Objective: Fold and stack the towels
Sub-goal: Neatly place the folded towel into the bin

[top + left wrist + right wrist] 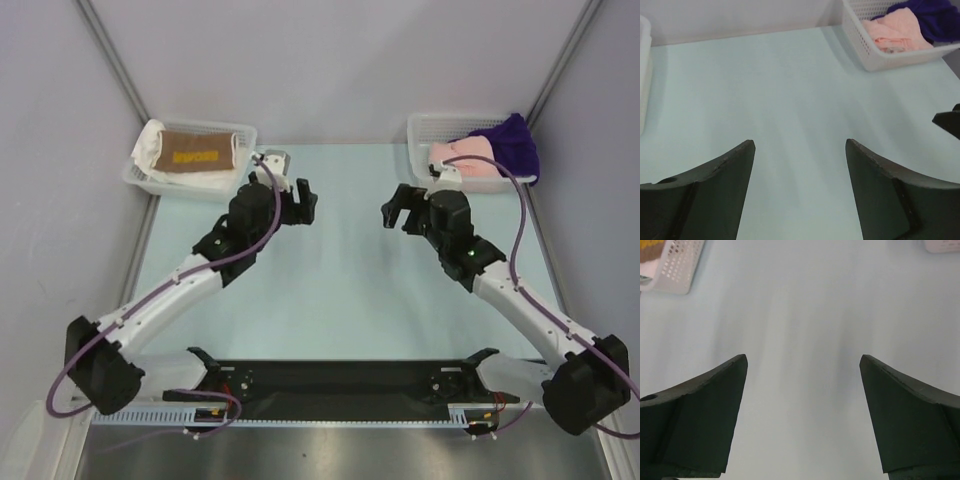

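Plainly, left gripper [306, 201] and right gripper [393, 206] gape empty above the pale-green table [340, 290] (grey walls [330, 60] enclose it).

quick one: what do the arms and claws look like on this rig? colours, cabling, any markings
The left arm and right arm have white links with black joint housings and black bases. A purple cable runs along each. The left claw and right claw are black; fingers are matte, curved wedges. A small green light shows on the right arm.
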Action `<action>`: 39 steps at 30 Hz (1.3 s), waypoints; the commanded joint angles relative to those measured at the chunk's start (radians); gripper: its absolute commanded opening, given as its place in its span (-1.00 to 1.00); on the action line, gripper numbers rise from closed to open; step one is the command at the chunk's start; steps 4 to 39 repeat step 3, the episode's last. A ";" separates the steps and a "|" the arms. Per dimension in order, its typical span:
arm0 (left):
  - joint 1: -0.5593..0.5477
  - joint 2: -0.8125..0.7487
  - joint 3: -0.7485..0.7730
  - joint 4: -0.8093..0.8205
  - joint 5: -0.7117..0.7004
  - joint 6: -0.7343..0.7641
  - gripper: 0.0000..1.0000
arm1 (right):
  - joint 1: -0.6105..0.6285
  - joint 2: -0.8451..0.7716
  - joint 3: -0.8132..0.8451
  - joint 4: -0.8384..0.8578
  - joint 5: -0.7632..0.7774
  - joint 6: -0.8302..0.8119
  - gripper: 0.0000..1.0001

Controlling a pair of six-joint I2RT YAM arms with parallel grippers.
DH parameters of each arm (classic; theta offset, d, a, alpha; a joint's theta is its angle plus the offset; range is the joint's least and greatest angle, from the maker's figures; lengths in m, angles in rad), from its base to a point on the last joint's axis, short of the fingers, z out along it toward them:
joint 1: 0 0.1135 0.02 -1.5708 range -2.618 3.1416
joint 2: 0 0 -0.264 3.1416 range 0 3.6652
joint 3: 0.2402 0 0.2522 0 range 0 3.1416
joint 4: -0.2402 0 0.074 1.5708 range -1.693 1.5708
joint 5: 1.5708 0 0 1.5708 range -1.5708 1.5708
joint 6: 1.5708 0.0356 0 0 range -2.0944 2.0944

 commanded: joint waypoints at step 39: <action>-0.013 -0.121 -0.090 -0.108 0.072 -0.062 0.59 | -0.001 -0.071 -0.069 -0.002 0.090 0.020 0.99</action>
